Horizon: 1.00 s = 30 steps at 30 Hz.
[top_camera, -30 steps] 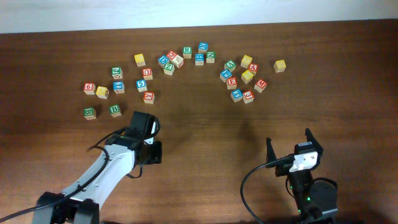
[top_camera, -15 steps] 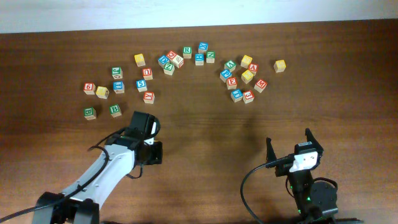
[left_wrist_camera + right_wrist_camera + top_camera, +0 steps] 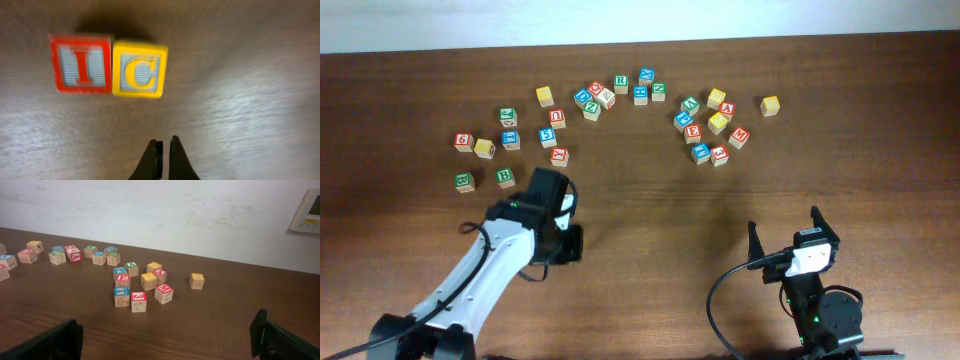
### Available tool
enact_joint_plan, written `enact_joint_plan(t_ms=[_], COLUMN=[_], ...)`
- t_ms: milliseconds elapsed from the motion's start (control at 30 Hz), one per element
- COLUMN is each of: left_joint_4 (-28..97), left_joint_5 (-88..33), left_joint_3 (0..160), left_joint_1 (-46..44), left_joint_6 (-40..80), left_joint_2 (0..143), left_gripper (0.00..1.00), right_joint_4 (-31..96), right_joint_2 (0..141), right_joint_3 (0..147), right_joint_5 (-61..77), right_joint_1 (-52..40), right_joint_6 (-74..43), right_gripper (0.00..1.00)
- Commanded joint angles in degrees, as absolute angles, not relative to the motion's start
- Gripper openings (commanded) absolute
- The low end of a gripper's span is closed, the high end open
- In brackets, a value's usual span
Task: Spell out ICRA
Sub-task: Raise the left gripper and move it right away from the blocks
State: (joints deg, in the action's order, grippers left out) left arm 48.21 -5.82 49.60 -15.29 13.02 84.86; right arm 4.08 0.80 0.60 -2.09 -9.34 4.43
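I (image 3: 81,64) and C (image 3: 139,69) sit touching on tabletop (image 3: 250,100) by my left hand (image 3: 164,141), shut, empty. Right hand (image 3: 784,225) wide open, empty. Next R (image 3: 620,83), far cluster: open first, straddle squarely, set flush beside C.

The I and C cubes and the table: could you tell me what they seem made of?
I cube and C cube: likely painted wood, red and yellow frames round pale ribbed faces; sides hidden. Table: dark wood or laminate, streaked grain, sheen.
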Motion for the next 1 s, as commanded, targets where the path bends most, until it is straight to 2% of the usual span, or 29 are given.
enact_joint_plan(t_ms=[0,433,633,967], left_joint_4=[50.26,46.85,41.6,42.22], left_joint_5=[-6.66,-6.17,-3.36,-1.08], left_joint_3=[55.29,56.86,56.84,54.54], left_joint_1=[-15.22,-15.22,-15.22,-15.79], left_joint_6=[12.78,15.16,21.74,22.68], left_joint_2=[84.62,84.62,84.62,85.93], left_gripper=[0.0,0.0,0.0,0.0], right_joint_4=[4.54,4.54,4.54,4.54], right_joint_2=[0.36,0.36,0.36,0.36], right_joint_3=[0.32,0.32,0.32,0.32], right_joint_5=[-2.13,-2.13,-2.13,-2.13], right_joint_1=[-8.93,-8.93,-8.93,-8.93], right_joint_6=[3.77,3.77,3.77,3.77], right_gripper=[0.98,0.98,0.98,0.98])
